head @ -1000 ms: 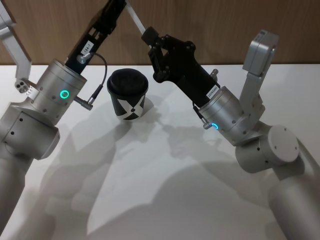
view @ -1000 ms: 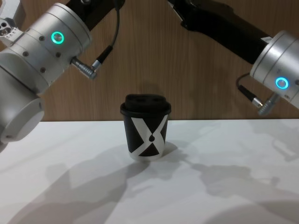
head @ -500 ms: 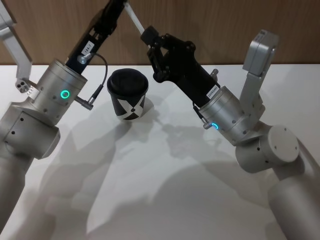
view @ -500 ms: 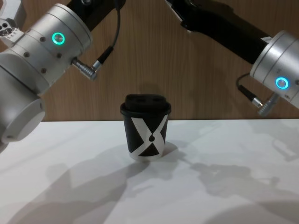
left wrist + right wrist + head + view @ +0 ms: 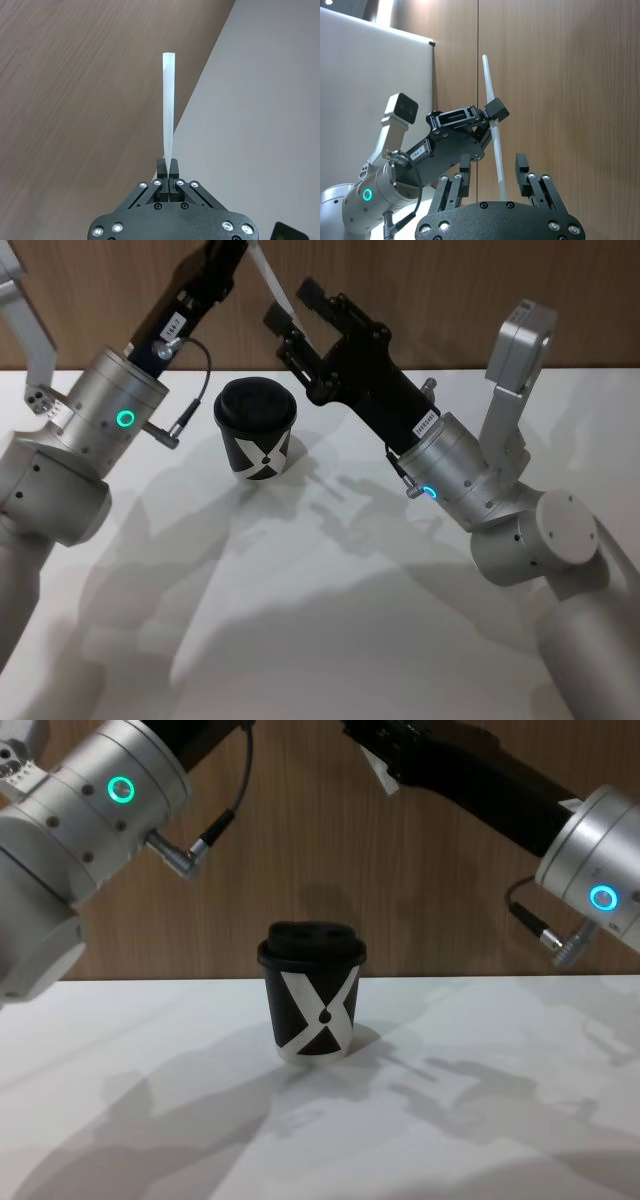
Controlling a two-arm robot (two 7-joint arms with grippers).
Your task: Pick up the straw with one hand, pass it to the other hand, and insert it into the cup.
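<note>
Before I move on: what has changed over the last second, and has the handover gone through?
The right gripper opened its fingers and let go of the straw; they now stand apart on either side of it. The left gripper is shut on the straw and holds it alone, and that arm has lifted slightly. The cup stayed put, lid on, with no straw in it yet.

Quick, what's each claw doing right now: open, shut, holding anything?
Left claw: shut on the straw.
Right claw: open, one finger on each side of the straw, not gripping it.
</note>
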